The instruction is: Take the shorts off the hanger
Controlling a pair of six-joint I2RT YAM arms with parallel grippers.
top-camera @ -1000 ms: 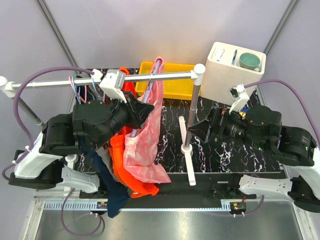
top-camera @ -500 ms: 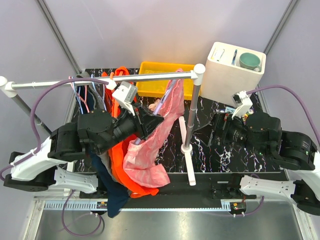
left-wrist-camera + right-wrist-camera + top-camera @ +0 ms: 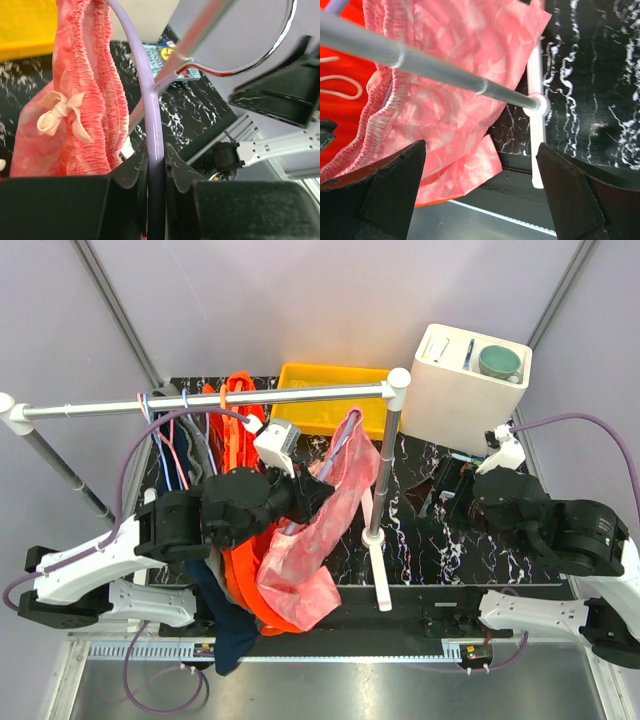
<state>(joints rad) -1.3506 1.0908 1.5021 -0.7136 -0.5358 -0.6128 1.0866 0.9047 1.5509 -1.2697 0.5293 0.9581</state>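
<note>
Left hand [image 3: 155,161] grips lilac hanger [image 3: 150,102] carrying pink shorts [image 3: 85,75]

Soft pink cloth shorts [image 3: 300,578], glossy lilac plastic hanger [image 3: 152,115], shiny metal rail [image 3: 100,406].

The lilac hanger [image 3: 151,115] darkens where the jaws of the left gripper [image 3: 156,154] close on it, its lower run still visible between them. The pink shorts [image 3: 85,95], left of those jaws, are cut by the top edge. Beyond the left jaw of the wide-apart right gripper [image 3: 480,146], the orange shorts [image 3: 342,60] run off the edge. The rack post [image 3: 420,62] ahead of those jaws is blurred only at its near end. From above, the left fingertips show dark against the pink cloth.
</note>
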